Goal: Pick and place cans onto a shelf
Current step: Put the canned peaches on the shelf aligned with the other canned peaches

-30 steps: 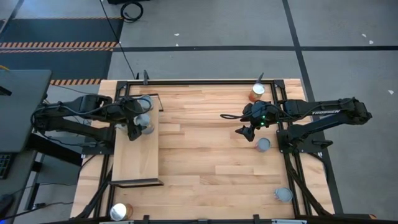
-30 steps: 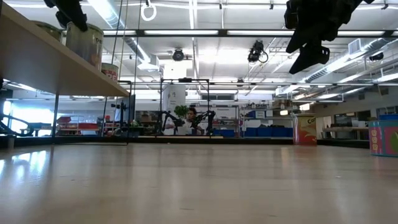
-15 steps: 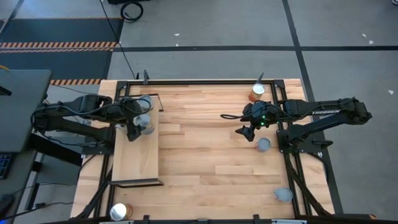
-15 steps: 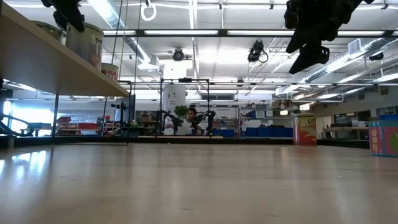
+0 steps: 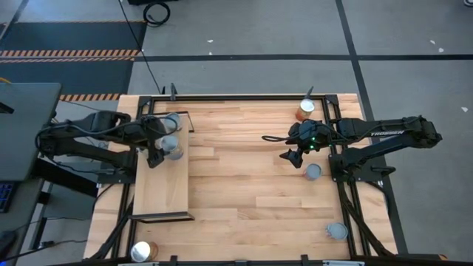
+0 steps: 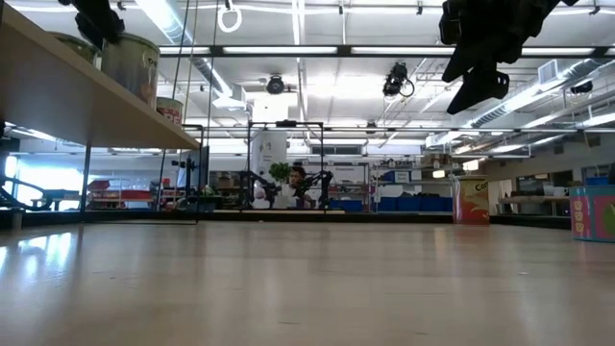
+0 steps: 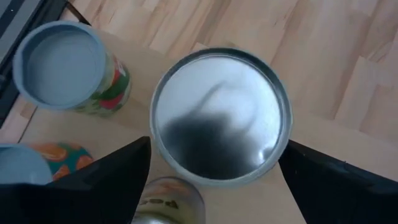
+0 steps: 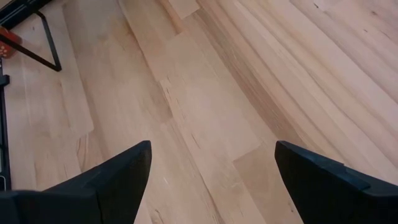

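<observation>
Currently the left gripper (image 7: 211,186), fingers spread, hangs above a placed can (image 7: 219,115) on the shelf (image 5: 164,188) near the table's left edge; the right gripper (image 5: 290,157), also spread, must next descend on a can (image 5: 313,171) near the right edge.

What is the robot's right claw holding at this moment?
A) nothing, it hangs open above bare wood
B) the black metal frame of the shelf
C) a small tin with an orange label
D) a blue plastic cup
A: the right wrist view shows the right gripper with its two dark fingers spread apart and only the bare striped-wood tabletop between them; the high view shows it over open table.
</observation>
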`<state>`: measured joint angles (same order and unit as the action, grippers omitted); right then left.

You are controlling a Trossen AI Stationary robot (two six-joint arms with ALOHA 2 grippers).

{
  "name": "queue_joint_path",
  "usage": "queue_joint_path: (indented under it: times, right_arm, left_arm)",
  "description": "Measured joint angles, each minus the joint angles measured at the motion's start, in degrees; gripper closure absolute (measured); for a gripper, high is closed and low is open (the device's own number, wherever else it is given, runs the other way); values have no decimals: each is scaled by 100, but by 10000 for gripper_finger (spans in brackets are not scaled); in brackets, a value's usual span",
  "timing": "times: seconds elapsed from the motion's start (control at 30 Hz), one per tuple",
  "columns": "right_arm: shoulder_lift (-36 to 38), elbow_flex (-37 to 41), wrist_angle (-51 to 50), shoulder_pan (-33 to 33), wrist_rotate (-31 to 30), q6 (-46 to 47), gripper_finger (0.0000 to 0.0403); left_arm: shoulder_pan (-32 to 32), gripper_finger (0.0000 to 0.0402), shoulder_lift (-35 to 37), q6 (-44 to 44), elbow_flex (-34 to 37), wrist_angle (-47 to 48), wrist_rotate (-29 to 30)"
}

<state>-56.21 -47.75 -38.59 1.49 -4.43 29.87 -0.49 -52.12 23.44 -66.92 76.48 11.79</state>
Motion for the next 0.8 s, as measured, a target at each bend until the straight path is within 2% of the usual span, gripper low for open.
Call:
queue_joint_path:
  times: [0.33, 0.5, 0.67, 0.8]
  right_arm:
    - [0, 0, 0, 0, 0, 17, 54]
    - [0, 0, 2, 0, 0, 11, 54]
    - [0, 0, 6, 0, -40, 7, 54]
    - [0, 0, 16, -1, -48, 7, 54]
  left_arm:
    - [0, 49, 4, 29, -756, 200, 74]
    - [-20, 53, 4, 10, -864, -819, 77]
    - [-249, 101, -186, -186, -424, -2246, -601]
    - [-362, 159, -607, -299, -185, -2644, -592]
